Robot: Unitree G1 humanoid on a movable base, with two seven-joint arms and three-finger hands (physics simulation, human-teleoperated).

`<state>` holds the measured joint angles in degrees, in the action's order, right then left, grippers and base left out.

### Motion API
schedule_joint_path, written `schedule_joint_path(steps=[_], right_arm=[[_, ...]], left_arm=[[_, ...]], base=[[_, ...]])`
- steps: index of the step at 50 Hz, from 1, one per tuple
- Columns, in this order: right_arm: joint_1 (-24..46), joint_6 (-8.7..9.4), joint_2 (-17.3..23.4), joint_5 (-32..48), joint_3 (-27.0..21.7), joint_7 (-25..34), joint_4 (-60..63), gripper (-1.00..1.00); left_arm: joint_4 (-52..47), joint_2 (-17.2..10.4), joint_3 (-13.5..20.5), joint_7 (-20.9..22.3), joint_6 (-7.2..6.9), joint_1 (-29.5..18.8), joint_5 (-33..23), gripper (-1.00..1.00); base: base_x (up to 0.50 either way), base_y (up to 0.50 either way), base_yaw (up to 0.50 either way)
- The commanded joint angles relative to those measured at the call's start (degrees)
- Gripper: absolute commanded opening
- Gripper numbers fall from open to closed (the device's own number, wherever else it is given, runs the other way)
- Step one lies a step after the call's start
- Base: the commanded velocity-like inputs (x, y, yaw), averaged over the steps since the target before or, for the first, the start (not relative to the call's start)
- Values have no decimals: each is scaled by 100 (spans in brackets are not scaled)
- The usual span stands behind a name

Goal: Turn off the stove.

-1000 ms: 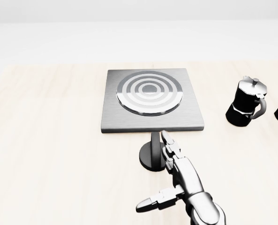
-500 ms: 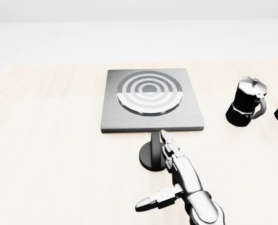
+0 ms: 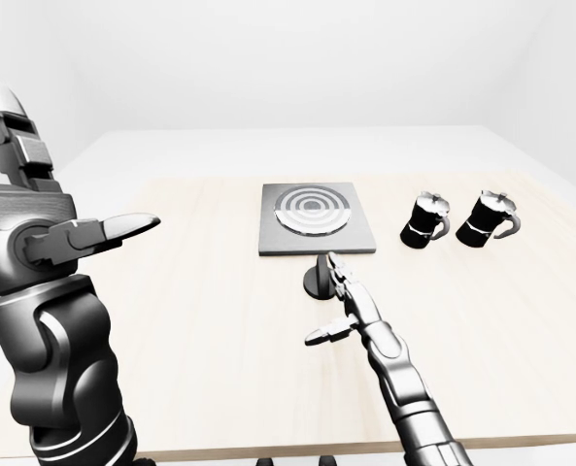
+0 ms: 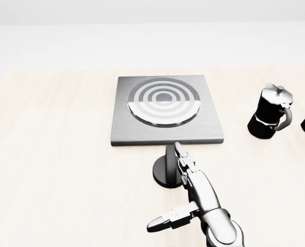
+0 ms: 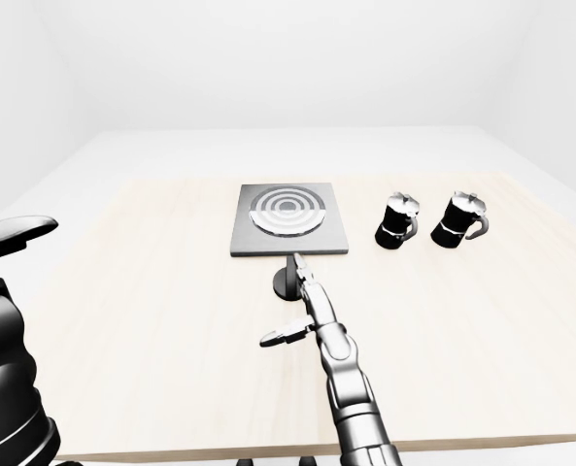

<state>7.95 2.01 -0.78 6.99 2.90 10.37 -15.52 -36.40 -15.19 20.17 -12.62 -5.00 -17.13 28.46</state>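
Stove is a square grey slab with a ringed burner, sitting mid-surface in my head view. Its dark round knob sticks out on a short stem just below the bottom edge. My right robot hand is open, fingers stretched right beside the knob, thumb splayed left. Left robot hand is raised at far left, open too. Two black moka pots stand to the right; can't see inside them.

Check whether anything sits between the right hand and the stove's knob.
Nothing visible does. The right hand reaches toward the knob below the stove in the head view, fingertips right beside it. The moka pots stand off to the right.
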Motion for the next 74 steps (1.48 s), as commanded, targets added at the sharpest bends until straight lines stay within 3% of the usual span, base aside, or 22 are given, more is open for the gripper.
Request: schedule_joint_path(steps=[1, 18, 29, 42, 52, 61, 66, 74], right_arm=[[103, 32, -179, -194, 289, 272, 89, 100], [172, 117, -347, -90, 520, 346, 175, 100], [-73, 299, -429, -28, 754, 400, 578, 100], [-470, 299, -509, 13, 1231, 396, 1043, 100], [-111, 299, -575, 99, 1171, 513, 862, 100], [1148, 299, -731, 214, 756, 754, 219, 100], [1826, 299, -1079, 228, 871, 864, 103, 100], [2078, 299, -1224, 317, 880, 1068, 9, 100]], left_arm=[[-9, -4, 0, -17, 0, -23, 21, 100], [1, -18, 9, -27, 0, -19, 26, 100], [2, -22, 21, -39, 0, -14, 39, 100], [10, -44, 56, -63, 0, -3, 77, 100], [27, -87, 112, -103, 0, -17, 140, 100], [89, -182, 319, -166, 0, 95, 288, 100], [121, -174, 276, -211, 0, 50, 269, 100], [153, -237, 316, -228, 0, 40, 278, 100]], base=[[0, 0, 0], [0, 0, 0], [0, 0, 0], [0, 0, 0], [0, 0, 0], [0, 0, 0], [0, 0, 0], [0, 0, 0]])
